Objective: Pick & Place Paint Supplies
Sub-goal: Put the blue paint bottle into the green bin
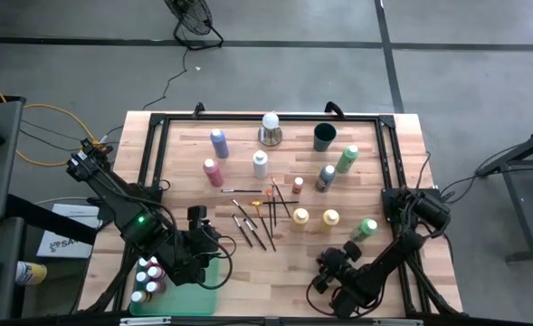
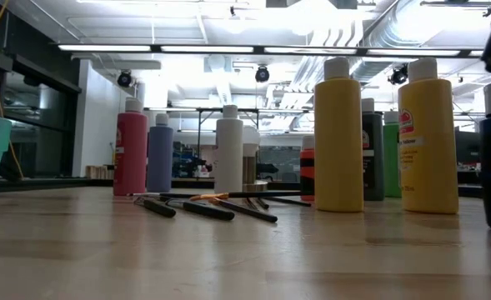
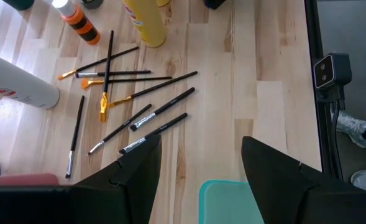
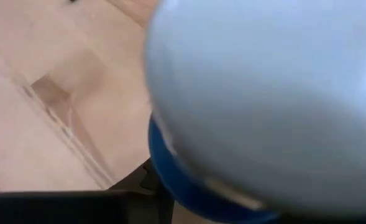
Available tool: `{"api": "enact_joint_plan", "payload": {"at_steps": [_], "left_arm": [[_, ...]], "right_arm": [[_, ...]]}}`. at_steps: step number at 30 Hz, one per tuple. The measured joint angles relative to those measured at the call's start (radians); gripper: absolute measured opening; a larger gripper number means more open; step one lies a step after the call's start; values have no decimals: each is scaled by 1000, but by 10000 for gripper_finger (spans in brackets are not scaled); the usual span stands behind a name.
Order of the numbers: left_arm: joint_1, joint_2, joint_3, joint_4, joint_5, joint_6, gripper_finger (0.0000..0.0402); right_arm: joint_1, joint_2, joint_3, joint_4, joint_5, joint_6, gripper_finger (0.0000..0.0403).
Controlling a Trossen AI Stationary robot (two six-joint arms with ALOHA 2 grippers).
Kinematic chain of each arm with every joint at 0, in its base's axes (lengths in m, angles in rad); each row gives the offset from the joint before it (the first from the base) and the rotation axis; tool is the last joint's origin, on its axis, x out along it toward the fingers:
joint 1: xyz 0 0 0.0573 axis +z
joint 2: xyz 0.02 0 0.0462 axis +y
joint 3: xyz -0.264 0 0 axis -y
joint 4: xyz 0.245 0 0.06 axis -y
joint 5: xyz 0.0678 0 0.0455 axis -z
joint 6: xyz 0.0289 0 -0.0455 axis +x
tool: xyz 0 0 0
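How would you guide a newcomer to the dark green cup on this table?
Start at the table's far edge, by the white ball on its metal base. Just right of it stands the dark green cup. Unlike the capped bottles around it, its top is open.

In the high view the left gripper sits lower left, fingers spread apart. The right gripper sits lower right, seemingly closing on something.

Looking straight down over the whole table from above; sitting at tabletop level, facing across into the room. Left wrist peering down at the brushes, also showing overhead. Right wrist jammed right up against a blue bottle.
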Motion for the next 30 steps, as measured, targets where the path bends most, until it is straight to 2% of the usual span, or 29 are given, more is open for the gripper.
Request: {"api": "enact_joint_plan", "payload": {"at_steps": [4, 8, 12, 20, 27, 30], "left_arm": [[0, 0, 0, 1, 0, 0, 216], [0, 0, 0, 21, 26, 18, 216], [4, 0, 0, 90, 36, 79, 216], [112, 0, 0, 384, 135, 265, 216], [231, 0, 0, 559, 251, 334, 216], [278, 0, 0, 602, 264, 333, 216]], "right_arm": [[-1, -19, 0, 32, -31, -1, 120], [-14, -86, -1, 96, -152, -11, 122], [-36, -188, -1, 199, -211, -218, 114], [-160, -387, 0, 372, -354, -558, 114], [-273, -481, 1, 491, -388, -807, 114], [-327, -486, 1, 553, -426, -903, 115]]}}
